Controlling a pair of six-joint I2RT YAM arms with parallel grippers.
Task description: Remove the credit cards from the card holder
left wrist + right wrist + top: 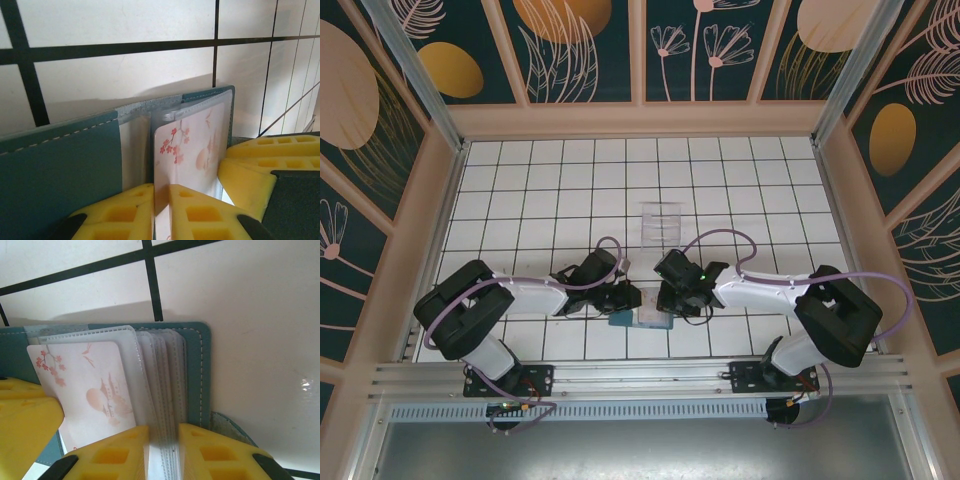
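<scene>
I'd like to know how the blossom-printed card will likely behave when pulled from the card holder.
The blossom card is probably stiff: it stands flat and unbent between the left gripper's open fingers. Its smooth face may slip. The clear sleeves look floppy and could drag along unless the right gripper holds them.

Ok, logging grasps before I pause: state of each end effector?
Left end effector: closing on the floral credit card.
Right end effector: closed on the card holder sleeves.
</scene>
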